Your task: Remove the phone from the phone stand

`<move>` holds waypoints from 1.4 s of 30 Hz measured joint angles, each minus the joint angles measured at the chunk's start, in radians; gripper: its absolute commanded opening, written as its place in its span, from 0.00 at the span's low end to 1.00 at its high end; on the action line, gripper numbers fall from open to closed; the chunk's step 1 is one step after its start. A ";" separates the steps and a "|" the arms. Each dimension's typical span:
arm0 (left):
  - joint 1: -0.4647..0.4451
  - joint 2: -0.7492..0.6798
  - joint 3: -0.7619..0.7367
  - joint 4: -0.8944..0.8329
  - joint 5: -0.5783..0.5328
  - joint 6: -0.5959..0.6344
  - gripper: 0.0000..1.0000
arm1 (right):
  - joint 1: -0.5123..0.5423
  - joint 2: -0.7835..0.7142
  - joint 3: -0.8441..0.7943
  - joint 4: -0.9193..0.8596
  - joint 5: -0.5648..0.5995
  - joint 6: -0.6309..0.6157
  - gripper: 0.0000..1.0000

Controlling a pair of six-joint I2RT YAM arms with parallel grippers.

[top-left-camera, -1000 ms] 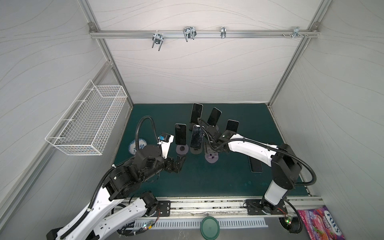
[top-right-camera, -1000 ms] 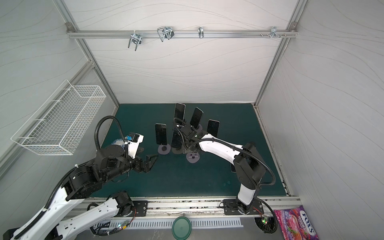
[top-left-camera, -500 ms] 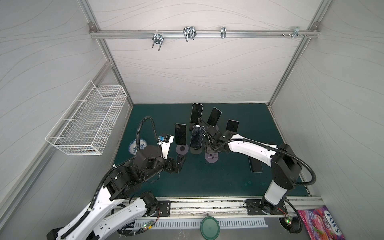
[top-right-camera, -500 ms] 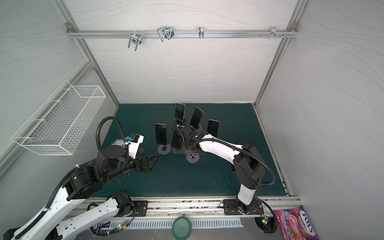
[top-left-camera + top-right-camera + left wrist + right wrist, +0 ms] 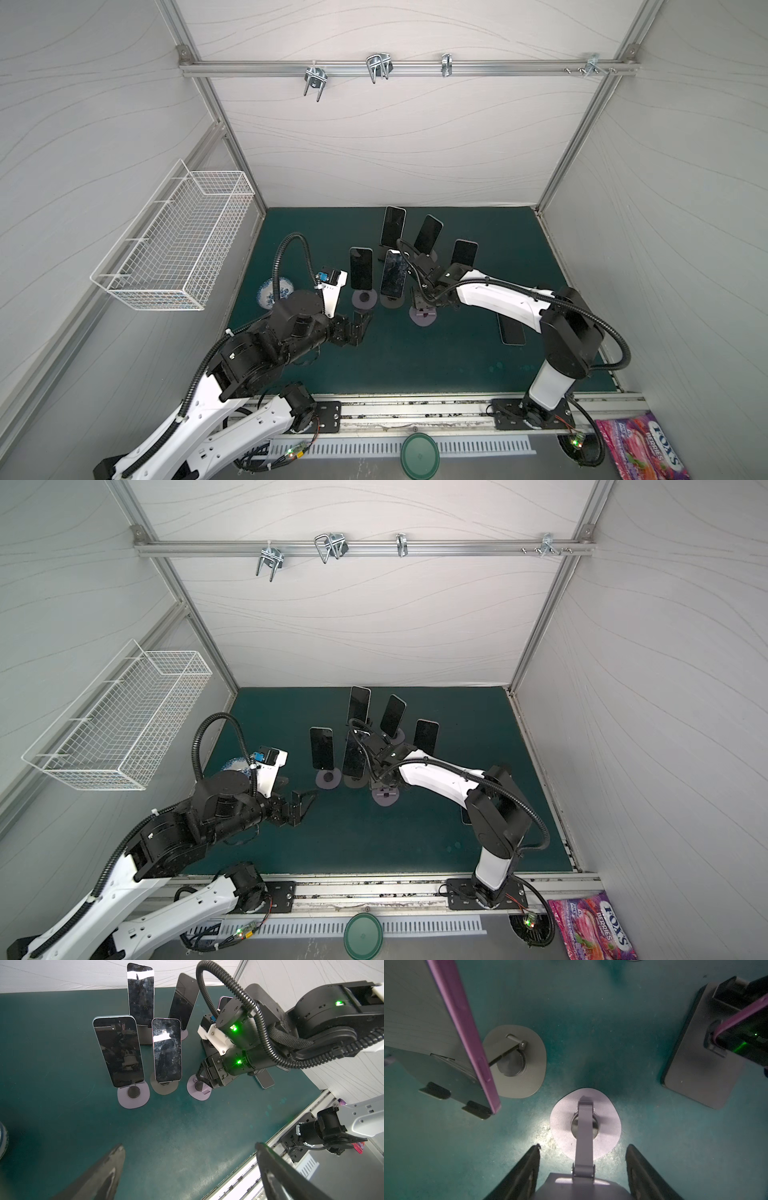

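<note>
Hardly anything has shifted: right pincer (image 5: 583,1147), jaws apart, straddles the empty lilac stand (image 5: 564,1118); nearest mounted phone (image 5: 394,272) stands upright just beside it, toward the counter's (image 5: 457,365) left edge. Left pincer (image 5: 189,1147), agape, hangs farther off.

The floor mat (image 5: 457,365) is dark green and matt, with a fine rough grain, like rubber or felt. The phone screens (image 5: 167,1049) are glossy black glass with smudges and reflections on them. The lilac stand (image 5: 608,1126) looks like matt plastic, a little grainy on its base. The grey stand (image 5: 533,1068) has the same matt finish. The wire basket (image 5: 178,249) is thin metal wire with a white coating. The rail (image 5: 519,68) is bare brushed metal. The right arm shell (image 5: 494,299) is smooth white plastic with some shine. The cable hose (image 5: 262,1026) is ribbed black plastic. The sweets bag (image 5: 640,449) is shiny plastic film.
</note>
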 measured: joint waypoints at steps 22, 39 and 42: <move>0.000 0.002 -0.008 0.002 0.016 -0.007 0.99 | -0.001 -0.035 -0.034 0.013 0.000 -0.032 0.58; 0.000 0.066 -0.007 0.005 0.013 -0.003 0.99 | -0.001 -0.040 -0.037 0.014 -0.038 -0.083 0.57; 0.000 0.069 -0.007 0.010 0.008 -0.003 0.99 | -0.001 -0.040 -0.037 0.014 -0.039 -0.103 0.57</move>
